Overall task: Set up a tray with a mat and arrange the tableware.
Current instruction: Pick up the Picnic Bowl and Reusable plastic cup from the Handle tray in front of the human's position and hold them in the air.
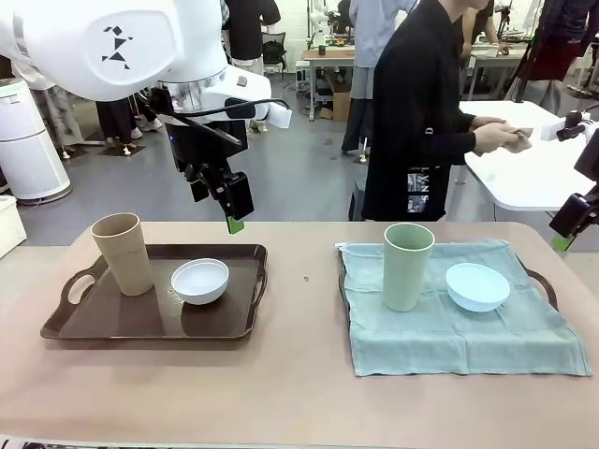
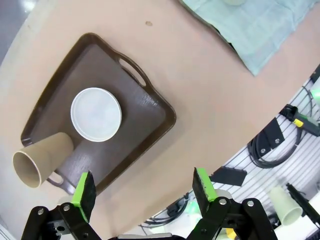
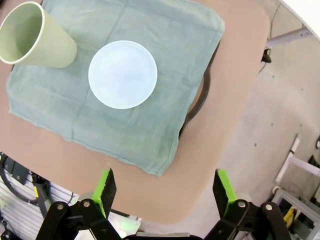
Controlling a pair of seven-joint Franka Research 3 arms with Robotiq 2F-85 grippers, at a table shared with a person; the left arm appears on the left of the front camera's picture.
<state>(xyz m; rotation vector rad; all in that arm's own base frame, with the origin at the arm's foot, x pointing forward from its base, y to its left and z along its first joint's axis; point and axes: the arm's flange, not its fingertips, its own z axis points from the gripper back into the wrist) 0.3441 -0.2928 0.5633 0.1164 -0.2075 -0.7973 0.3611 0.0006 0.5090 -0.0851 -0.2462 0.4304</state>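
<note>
A brown tray (image 1: 112, 318) (image 2: 145, 100) on the table's left holds a tan cup (image 1: 124, 253) (image 2: 42, 157) and a white bowl (image 1: 199, 280) (image 2: 95, 114). On the right, a pale green mat (image 1: 449, 337) (image 3: 125, 130) covers a second dark tray (image 1: 538, 279) (image 3: 200, 100). A pale green cup (image 1: 407, 267) (image 3: 35, 42) and a light blue bowl (image 1: 477, 286) (image 3: 122, 74) stand on the mat. My left gripper (image 1: 229, 210) (image 2: 144, 185) hangs open high above the table, just off the brown tray's near edge, empty. My right gripper (image 1: 564, 236) (image 3: 165, 185) is open and empty, high beyond the mat's right side.
A person (image 1: 416, 112) stands at the far side, hands together over a white table (image 1: 533, 173) at the back right. Bare tabletop (image 1: 299, 309) lies between the two trays and along the near edge. A cabinet (image 1: 28, 140) stands at far left.
</note>
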